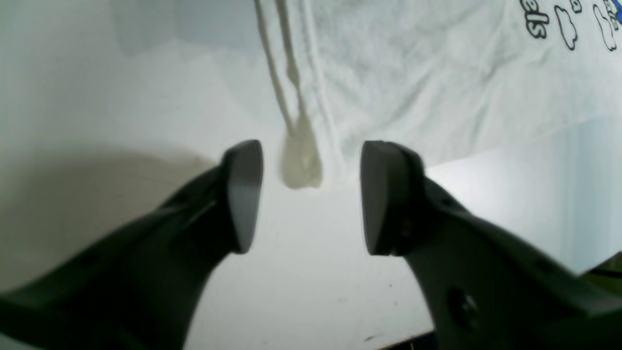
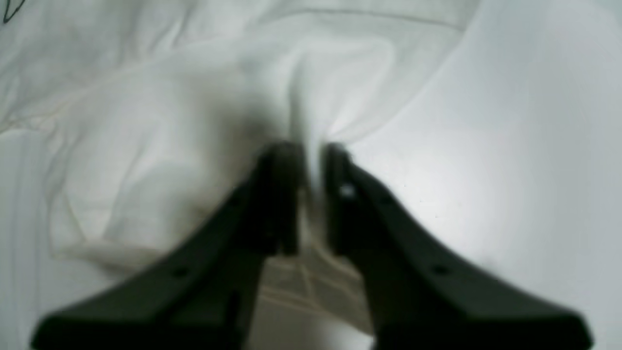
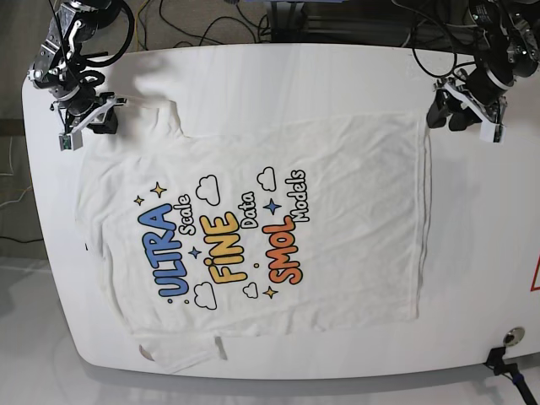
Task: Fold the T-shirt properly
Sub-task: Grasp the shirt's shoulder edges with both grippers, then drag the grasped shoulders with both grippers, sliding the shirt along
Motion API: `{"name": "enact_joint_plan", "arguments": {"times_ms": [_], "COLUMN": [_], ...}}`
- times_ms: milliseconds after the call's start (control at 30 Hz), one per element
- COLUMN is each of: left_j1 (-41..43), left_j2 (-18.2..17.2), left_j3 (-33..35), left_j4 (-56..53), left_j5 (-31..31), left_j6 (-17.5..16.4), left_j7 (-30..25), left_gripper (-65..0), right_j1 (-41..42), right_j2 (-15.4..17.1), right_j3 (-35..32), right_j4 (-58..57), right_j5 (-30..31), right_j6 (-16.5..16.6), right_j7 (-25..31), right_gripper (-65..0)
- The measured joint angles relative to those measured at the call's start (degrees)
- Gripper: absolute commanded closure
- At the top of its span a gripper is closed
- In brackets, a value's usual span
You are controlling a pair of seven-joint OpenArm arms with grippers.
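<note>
The limp, light white printed cotton T-shirt [image 3: 253,245] on the tabletop [image 3: 472,253] likely sags and wrinkles, so hold hems or corners: right gripper [image 2: 311,155] pinches its cloth, left gripper [image 1: 311,194] gapes empty.

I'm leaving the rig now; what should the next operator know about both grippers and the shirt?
Left gripper: open, holding nothing, poised at a hem corner of the large white printed cotton T-shirt.
Right gripper: shut on bunched shirt fabric at the sleeve end.
T-shirt: spread flat, print up, on the white table.
Done: shirt laid out; no fold shows.
Left: grip the hem corner, then make all the folds.
</note>
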Motion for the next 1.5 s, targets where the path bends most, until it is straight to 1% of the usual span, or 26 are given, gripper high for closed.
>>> {"name": "enact_joint_plan", "arguments": {"times_ms": [33, 100, 267, 300, 400, 600, 867, 1033, 1133, 1167, 1233, 1267, 1300, 1333, 1367, 1400, 1500], "left_j1": [-0.02, -0.07, -0.57, -0.7, -1.84, -5.97, -12.07, -13.03, -13.4, -13.38, -13.46, -13.46, -13.31, -13.14, -13.16, -13.18, -13.51], "left_j2": [0.22, 0.26, 0.28, 0.37, 0.92, 0.72, 0.57, 0.61, 0.92, 1.14, 1.22, 1.22, 1.22, 1.22, 1.31, 1.38, 1.92], "left_j3": [0.22, 0.48, 1.11, 1.22, 1.4, 3.39, 5.86, 6.71, 6.71, 6.56, 6.38, 6.34, 6.25, 6.14, 6.78, 7.61, 9.35], "left_j4": [0.04, 0.04, -0.72, -0.81, -1.64, -7.5, -16.37, -17.62, -17.53, -17.29, -17.14, -17.05, -17.07, -17.11, -17.11, -17.11, -17.22], "left_j5": [-0.24, -0.66, -1.64, -1.53, -1.22, -0.07, -0.15, 1.18, 2.43, 2.71, 3.1, 3.58, 4.15, 4.35, 3.89, 4.0, 3.96], "left_j6": [0.28, 0.96, 1.16, 1.18, 1.6, 2.43, 2.23, 3.1, 3.13, 3.15, 3.32, 4.0, 4.2, 4.59, 4.42, 4.39, 4.11], "left_j7": [0.61, 1.11, 2.21, 2.62, 3.23, 2.14, -0.17, -1.22, -1.53, -1.55, -1.55, -1.86, -2.49, -2.71, -2.23, -1.95, -1.25], "left_gripper": [-32.6, -33.0, -35.2, -33.6, -34.0, -34.2, -33.8, -33.7, -32.7, -31.3, -23.9, -20.3, -16.1, -10.4, -4.3, 0.0, 0.0], "right_j1": [-0.11, -0.04, 0.07, 0.07, 0.04, -0.09, -0.13, -0.15, -0.13, -0.11, -0.11, -0.11, -0.11, -0.11, -0.13, -0.11, -0.11], "right_j2": [0.0, 0.0, -0.02, -0.02, 0.15, 0.13, 0.15, 0.15, 0.15, 0.15, 0.15, 0.15, 0.15, 0.15, 0.35, 0.46, 1.01], "right_j3": [-0.04, -0.04, -0.02, 0.02, 0.11, 0.22, 0.22, 0.17, 0.22, 0.22, 0.24, 0.22, 0.22, 0.22, -0.11, -0.48, -1.36], "right_j4": [-0.02, -0.17, -0.28, -0.31, -0.63, -0.72, -0.98, -1.11, -1.31, -1.31, -1.33, -1.31, -1.31, -1.31, -1.38, -1.46, -1.68], "right_j5": [0.02, 0.04, 0.04, 0.04, 0.68, 1.09, 1.27, 1.31, 1.51, 1.51, 1.55, 1.51, 1.53, 1.53, 1.44, 1.27, 1.07], "right_j6": [0.09, 0.13, 0.35, 0.37, 0.09, 0.07, 0.09, 0.09, 0.09, 0.11, 0.11, 0.11, 0.11, 0.11, 0.07, -0.13, -0.13], "right_j7": [-0.07, 0.02, 0.04, 0.04, 0.7, 1.36, 1.53, 1.7, 1.81, 1.88, 1.88, 1.88, 1.9, 1.88, 3.3, 3.67, 4.52], "right_gripper": [0.0, 0.0, 0.0, -0.6, -0.6, -0.6, -0.7, -0.5, -0.6, -0.6, -0.4, -0.3, 0.0, 0.0, 0.0, 0.0, 0.0]}}
